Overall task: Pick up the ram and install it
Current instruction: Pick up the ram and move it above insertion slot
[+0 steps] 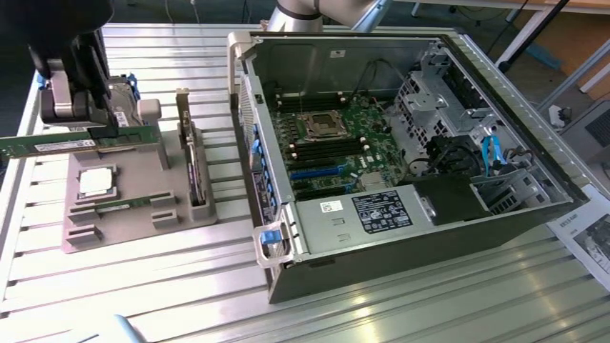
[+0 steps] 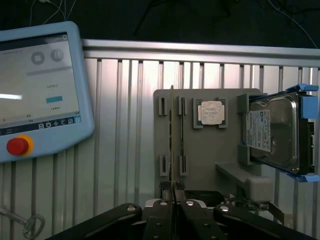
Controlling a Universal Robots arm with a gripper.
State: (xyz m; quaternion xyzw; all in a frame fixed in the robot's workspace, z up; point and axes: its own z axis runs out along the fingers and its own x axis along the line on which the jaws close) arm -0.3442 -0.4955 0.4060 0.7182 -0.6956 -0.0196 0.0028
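Note:
My gripper [image 1: 98, 134] hangs over the grey parts holder [image 1: 143, 171] at the exterior view's left, shut on the ram [image 1: 43, 145], a long green stick held level and lifted above the holder. In the wrist view the ram [image 2: 172, 145] stands edge-on between my closed fingers [image 2: 162, 210]. A second green stick [image 1: 119, 205] lies in its holder slot, also visible edge-on [image 2: 182, 135]. The open computer case [image 1: 381, 236] lies to the exterior view's right, its motherboard [image 1: 333, 143] with black memory slots exposed.
On the holder sit a square silver processor [image 1: 96, 182], a dark expansion card [image 1: 196, 171] standing on edge, and a hard drive [image 2: 272, 132] with blue brackets. A blue teach pendant [image 2: 40, 90] lies on the slatted metal table [image 1: 171, 286]. The case wall [image 1: 250, 128] rises between holder and motherboard.

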